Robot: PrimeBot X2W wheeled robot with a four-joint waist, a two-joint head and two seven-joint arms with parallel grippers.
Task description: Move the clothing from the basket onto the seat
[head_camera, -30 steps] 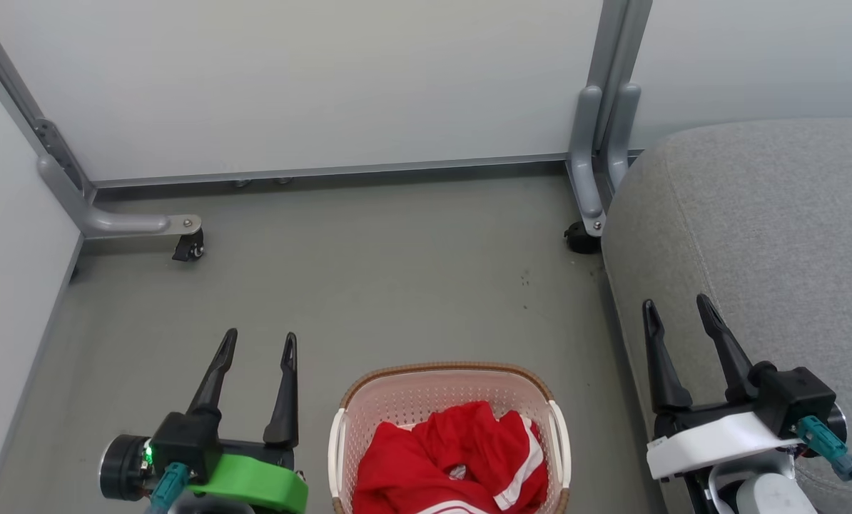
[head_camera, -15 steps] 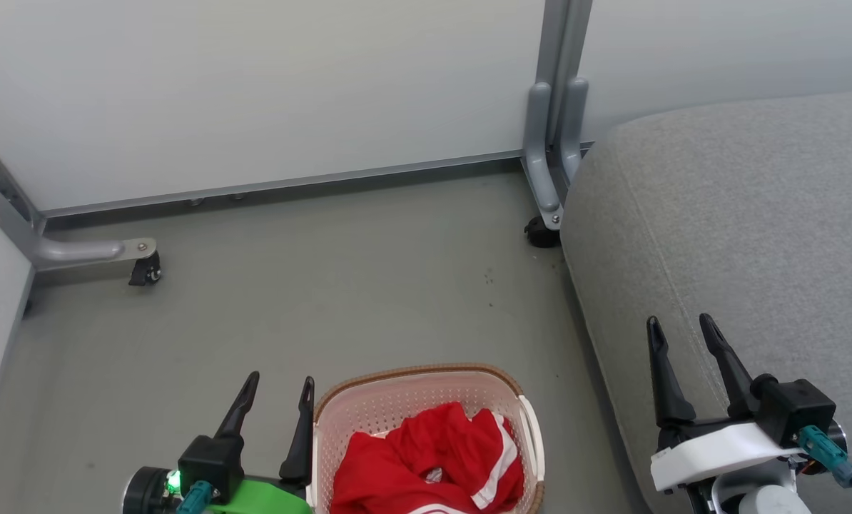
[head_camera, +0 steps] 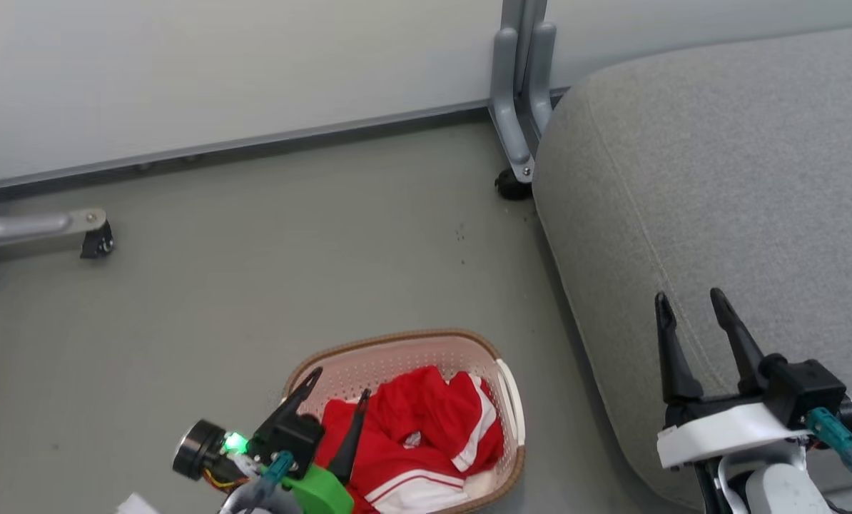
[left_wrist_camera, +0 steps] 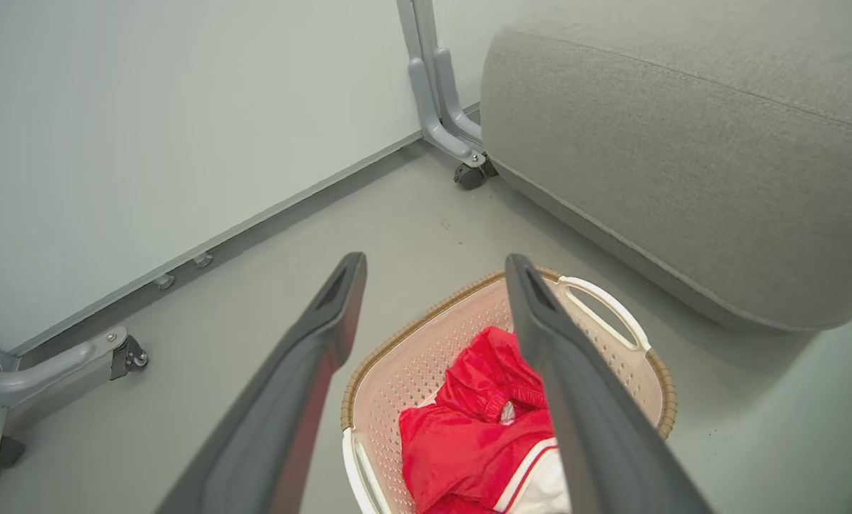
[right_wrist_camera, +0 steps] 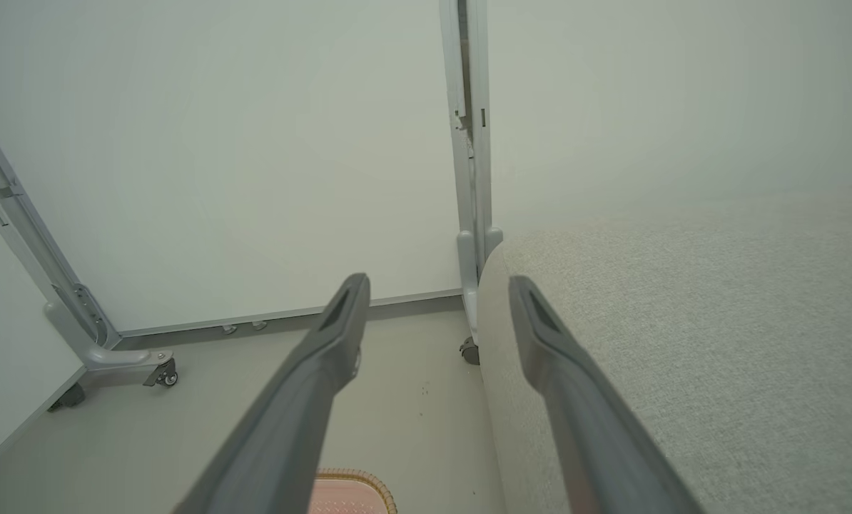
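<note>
Red clothing point(head_camera: 426, 428) heaped in basket point(head_camera: 397, 337) | left gripper point(head_camera: 342, 381) spread, empty, over basket's left side | right gripper point(head_camera: 688, 294) spread, empty, straddling seat point(head_camera: 718, 178) edge | floor point(head_camera: 290, 250) strip separates basket, seat

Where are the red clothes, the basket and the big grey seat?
the clothing point(head_camera: 426, 417), head view, red fabric in the middle of the heap.
the basket point(head_camera: 397, 357), head view, perforated far wall.
the seat point(head_camera: 718, 178), head view, bare grey top.

Light: bright and even on my feeds.
Shadow: faint, beneath the seat point(left_wrist_camera: 683, 214).
Blur: near fingers point(left_wrist_camera: 283, 407) soft.
</note>
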